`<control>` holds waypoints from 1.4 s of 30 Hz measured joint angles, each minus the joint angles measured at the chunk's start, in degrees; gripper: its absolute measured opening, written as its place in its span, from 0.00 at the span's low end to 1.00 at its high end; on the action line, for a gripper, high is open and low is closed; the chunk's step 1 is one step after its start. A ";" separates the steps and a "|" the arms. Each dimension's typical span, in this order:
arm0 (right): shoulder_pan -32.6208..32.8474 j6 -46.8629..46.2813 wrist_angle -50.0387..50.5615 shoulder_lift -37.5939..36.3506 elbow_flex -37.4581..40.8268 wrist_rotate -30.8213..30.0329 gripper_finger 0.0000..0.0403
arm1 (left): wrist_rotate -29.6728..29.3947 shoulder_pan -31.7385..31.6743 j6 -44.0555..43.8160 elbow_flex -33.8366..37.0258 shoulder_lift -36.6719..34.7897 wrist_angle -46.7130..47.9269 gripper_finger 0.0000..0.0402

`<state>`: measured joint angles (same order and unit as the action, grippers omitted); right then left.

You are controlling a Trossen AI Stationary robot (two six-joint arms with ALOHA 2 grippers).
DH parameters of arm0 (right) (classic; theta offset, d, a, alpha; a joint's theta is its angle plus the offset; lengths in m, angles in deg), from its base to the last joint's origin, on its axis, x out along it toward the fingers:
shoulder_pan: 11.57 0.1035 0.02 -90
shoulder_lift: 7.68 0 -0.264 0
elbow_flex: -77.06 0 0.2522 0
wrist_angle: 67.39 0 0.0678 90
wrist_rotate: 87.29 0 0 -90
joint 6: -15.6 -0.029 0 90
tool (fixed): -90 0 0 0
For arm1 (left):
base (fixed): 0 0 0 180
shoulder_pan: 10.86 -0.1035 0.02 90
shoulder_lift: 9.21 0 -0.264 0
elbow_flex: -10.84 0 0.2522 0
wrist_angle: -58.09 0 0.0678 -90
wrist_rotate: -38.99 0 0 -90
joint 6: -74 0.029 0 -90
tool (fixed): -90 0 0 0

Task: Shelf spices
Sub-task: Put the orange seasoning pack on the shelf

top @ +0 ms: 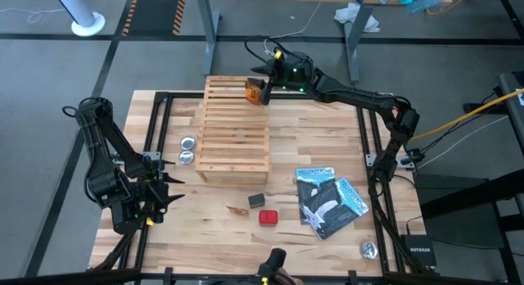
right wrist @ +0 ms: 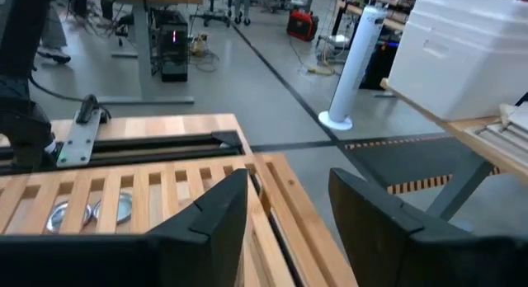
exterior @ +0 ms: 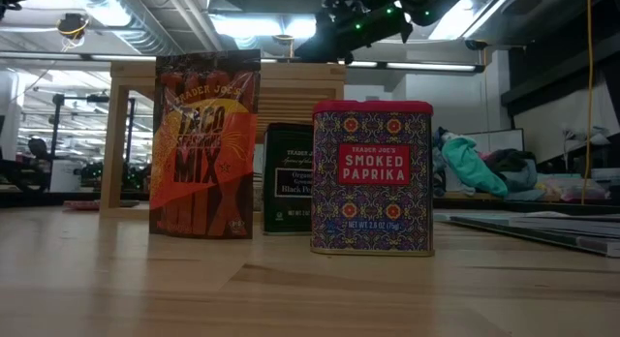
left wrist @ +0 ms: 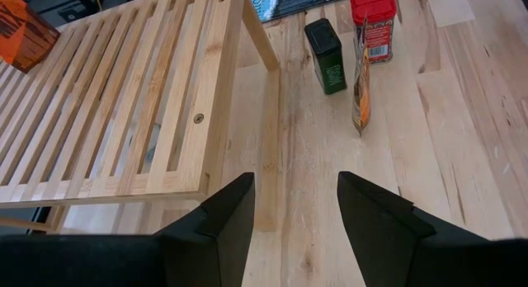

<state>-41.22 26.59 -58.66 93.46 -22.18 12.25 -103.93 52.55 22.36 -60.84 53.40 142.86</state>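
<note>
Shelf: the wooden slatted shelf [top: 236, 125] stands toward the far side of the table [top: 327, 137], its slats running across.
Shelved so far: one orange packet [top: 253, 92] sits at the shelf's far right corner — the only spice up there, as far as the high view shows.
Right gripper: the right gripper [top: 266, 88] hovers at that same corner just beside the orange packet; in its wrist view the fingers [right wrist: 210, 217] stand apart with nothing between them, only slats below, so I judge the packet released.
Left gripper: the left gripper [top: 168, 193] waits over the near-left part of the table, jaws parted and empty, pointing toward the shelf and the remaining spices.
Still on the table: the red paprika box [top: 268, 217], the dark grey pepper box [top: 256, 201] and the taco mix packet [top: 239, 210] stand close together on the tabletop in front of the shelf — well apart from either gripper.
Not part of the job: two round silver tins [top: 187, 149] left of the shelf, a third tin [top: 369, 250] near the right front corner, and the blue-and-black booklets [top: 327, 199].
Progress: roughly a quarter done by my reckoning; three spices left to lift onto the slats.
</note>
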 joint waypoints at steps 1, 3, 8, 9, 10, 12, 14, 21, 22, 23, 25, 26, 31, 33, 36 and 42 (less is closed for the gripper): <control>0.00 0.00 -0.74 0.00 0.00 0.00 0.44 | 0.00 -0.02 0.00 0.00 0.00 -0.01 0.42; 0.00 0.00 -2.31 0.00 0.00 0.02 0.44 | -0.01 -0.01 0.00 0.00 0.00 -0.02 0.42; 0.00 -0.02 -5.11 -0.81 -0.02 0.13 0.44 | 0.00 -0.02 0.00 0.00 0.00 -0.02 0.42; 0.00 0.00 -5.23 -1.19 -0.02 0.31 0.44 | -0.01 -0.02 0.00 0.00 0.00 0.00 0.42; 0.00 -0.01 -5.23 -1.62 -0.02 0.51 0.44 | -0.01 0.00 0.00 0.00 0.00 -0.02 0.42; 0.04 -0.22 -4.58 -2.51 -0.02 1.20 0.44 | -0.01 0.00 0.00 0.00 0.00 -0.02 0.42; 0.48 -1.31 -3.09 -3.43 -0.02 3.76 0.44 | 0.01 -0.02 0.00 0.00 0.00 -0.02 0.42; 8.03 -3.75 5.71 -4.98 -0.04 9.97 0.44 | 0.00 -0.01 0.00 0.00 0.00 -0.02 0.42; 9.87 -3.48 6.66 -4.98 -0.04 9.18 0.44 | 0.00 0.00 0.00 0.00 -0.01 -0.02 0.42; 11.72 -3.20 7.46 -4.98 -0.04 7.80 0.44 | 0.01 -0.01 0.00 0.00 0.00 0.00 0.42; 15.70 -3.06 8.79 -5.01 -0.04 3.95 0.44 | 0.00 -0.02 0.00 0.00 0.00 -0.02 0.42; 17.77 -3.04 9.40 -5.01 -0.04 1.66 0.44 | 0.00 0.00 0.00 0.00 0.00 -0.02 0.42; 29.17 -3.37 13.32 -5.01 -0.04 -11.68 0.44 | -0.01 -0.02 0.00 0.00 0.00 -0.02 0.42; 33.59 -5.40 14.99 -5.01 -0.04 -17.77 0.44 | 0.00 -0.01 0.00 0.00 0.00 -0.02 0.42; 39.24 -10.26 15.89 -5.01 0.34 -25.64 0.44 | -0.01 -0.02 0.00 0.00 0.00 -0.01 0.42; 45.73 -22.95 11.68 -4.20 5.27 -33.55 0.44 | -0.01 -0.01 0.00 0.00 0.00 -0.01 0.42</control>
<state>4.51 3.63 -46.98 89.27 -16.91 -21.30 -103.94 52.54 22.36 -60.84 53.40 142.85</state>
